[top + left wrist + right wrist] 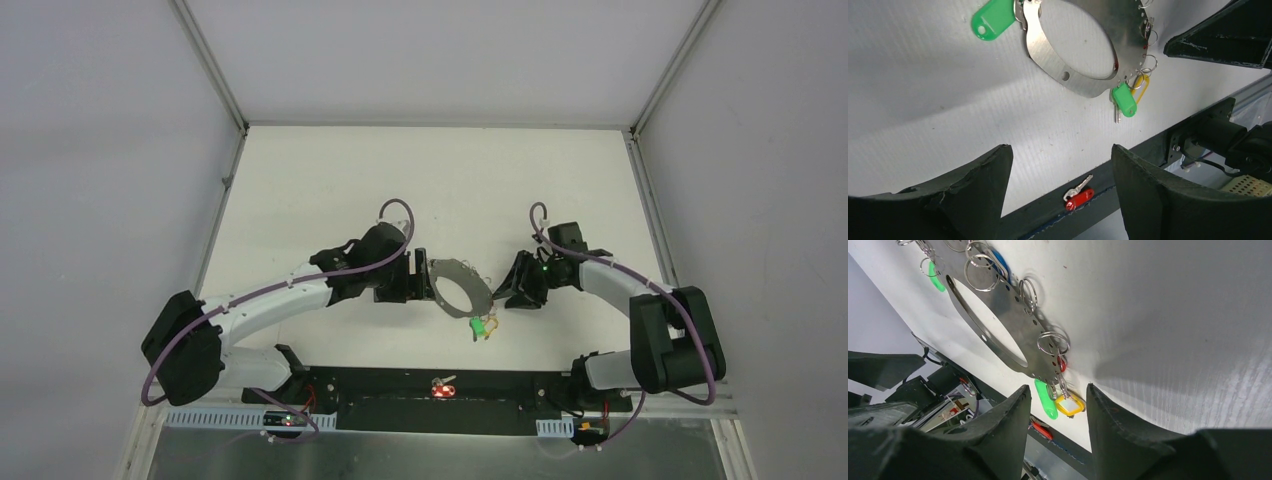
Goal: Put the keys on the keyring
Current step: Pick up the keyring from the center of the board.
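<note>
The grey keyring (pixel 452 303) lies flat on the white table between my two grippers. A green key (pixel 481 327) and a yellow tag hang on its near edge; both show in the left wrist view (pixel 1124 100) and the right wrist view (pixel 1046 399). Another green tag (pixel 993 19) sits on its other side. A loose red key (pixel 443 388) lies on the black base rail (pixel 400 385), also in the left wrist view (pixel 1079 198). My left gripper (pixel 1060 150) is open and empty, just left of the ring. My right gripper (pixel 1058 387) is open and empty, just right of it.
Several small split rings (pixel 1053 343) sit along the keyring's (pixel 998 305) edge. A yellow tag (pixel 1069 405) lies next to the green key. The black rail runs along the table's near edge, with electronics below it. White walls enclose the table.
</note>
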`<control>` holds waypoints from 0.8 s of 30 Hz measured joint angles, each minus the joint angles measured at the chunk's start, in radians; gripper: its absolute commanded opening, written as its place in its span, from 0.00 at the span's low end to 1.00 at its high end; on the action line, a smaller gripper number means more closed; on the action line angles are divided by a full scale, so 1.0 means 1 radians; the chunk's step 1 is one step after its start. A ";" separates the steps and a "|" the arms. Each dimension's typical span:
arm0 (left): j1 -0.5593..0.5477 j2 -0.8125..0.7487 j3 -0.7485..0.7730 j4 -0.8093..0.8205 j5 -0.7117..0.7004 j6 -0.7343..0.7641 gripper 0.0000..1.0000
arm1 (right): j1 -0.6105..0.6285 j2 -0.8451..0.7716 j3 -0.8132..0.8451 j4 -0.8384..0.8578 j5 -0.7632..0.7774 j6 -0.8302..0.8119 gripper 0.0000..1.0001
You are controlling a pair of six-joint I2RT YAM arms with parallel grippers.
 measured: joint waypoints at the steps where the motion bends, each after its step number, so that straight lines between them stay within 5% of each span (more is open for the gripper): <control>1: 0.000 -0.008 0.007 -0.014 -0.024 0.006 0.74 | 0.000 0.000 -0.001 -0.002 -0.002 0.000 0.49; 14: 0.056 -0.090 0.017 -0.118 -0.114 0.061 0.76 | 0.013 0.061 0.130 -0.061 0.005 -0.089 0.53; 24: 0.145 -0.091 -0.033 -0.112 -0.012 0.037 0.76 | 0.189 0.205 0.456 -0.123 0.081 -0.273 0.63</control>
